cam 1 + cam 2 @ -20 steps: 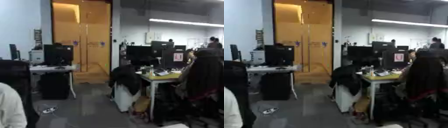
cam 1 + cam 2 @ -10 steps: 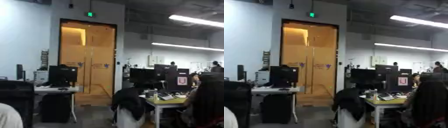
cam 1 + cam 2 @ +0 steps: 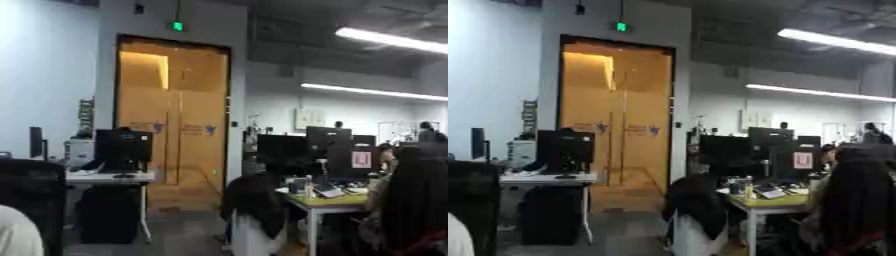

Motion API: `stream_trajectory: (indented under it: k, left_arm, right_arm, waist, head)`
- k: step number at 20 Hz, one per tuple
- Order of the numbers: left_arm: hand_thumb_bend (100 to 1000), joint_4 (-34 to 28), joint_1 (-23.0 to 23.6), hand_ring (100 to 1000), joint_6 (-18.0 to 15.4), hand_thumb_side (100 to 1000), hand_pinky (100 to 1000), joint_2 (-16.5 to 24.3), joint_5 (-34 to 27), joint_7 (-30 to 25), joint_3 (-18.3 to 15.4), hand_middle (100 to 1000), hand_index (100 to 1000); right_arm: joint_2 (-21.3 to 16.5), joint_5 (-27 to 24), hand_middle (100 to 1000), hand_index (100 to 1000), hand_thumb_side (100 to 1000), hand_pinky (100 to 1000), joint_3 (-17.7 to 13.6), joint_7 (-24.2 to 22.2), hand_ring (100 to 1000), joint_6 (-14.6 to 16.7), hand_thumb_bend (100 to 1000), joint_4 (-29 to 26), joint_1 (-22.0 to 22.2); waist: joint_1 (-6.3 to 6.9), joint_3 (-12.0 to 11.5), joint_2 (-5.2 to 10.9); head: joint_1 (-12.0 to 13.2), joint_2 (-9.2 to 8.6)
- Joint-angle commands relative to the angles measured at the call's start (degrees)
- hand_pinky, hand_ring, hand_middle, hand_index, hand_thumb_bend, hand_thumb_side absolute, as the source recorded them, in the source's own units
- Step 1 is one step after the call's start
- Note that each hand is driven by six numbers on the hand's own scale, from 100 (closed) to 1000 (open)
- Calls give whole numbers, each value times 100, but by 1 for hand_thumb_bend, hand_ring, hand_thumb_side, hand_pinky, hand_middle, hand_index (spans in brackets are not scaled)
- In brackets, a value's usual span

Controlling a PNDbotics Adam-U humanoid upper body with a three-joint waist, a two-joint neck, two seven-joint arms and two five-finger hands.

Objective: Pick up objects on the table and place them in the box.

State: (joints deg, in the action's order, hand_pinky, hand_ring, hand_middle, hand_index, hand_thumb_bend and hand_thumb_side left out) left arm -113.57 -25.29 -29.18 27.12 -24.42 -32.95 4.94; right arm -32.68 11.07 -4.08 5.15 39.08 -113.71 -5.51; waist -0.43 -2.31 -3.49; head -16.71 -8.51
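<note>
The head camera looks out across an office toward a tall orange-lit doorway (image 3: 173, 115) with a green sign (image 3: 177, 26) above it. Left of the doorway stands a desk with a dark monitor (image 3: 122, 148); right of it, a yellow-topped desk (image 3: 325, 201) crowded with screens. Neither robot hand shows, so their fingers cannot be told, and the table, objects and box are out of view.

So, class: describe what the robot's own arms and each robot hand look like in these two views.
Nothing can be described: no arm and no robot hand shows in either view. The head camera looks out across an office, at an orange double door, a desk with a dark monitor and a yellow-topped desk. The work table and box are not in view either.
</note>
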Motion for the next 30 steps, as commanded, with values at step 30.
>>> stream_trajectory:
  k: [30]
  left_arm:
    - [856, -102, -50, 504, 47, 963, 525, 142, -145, -373, -157, 758, 831]
  right_arm:
    - [-89, -245, 677, 680, 776, 242, -110, -645, 502, 169, 100, -89, -121]
  waist:
    - [4, 11, 65]
  head:
    - [-106, 199]
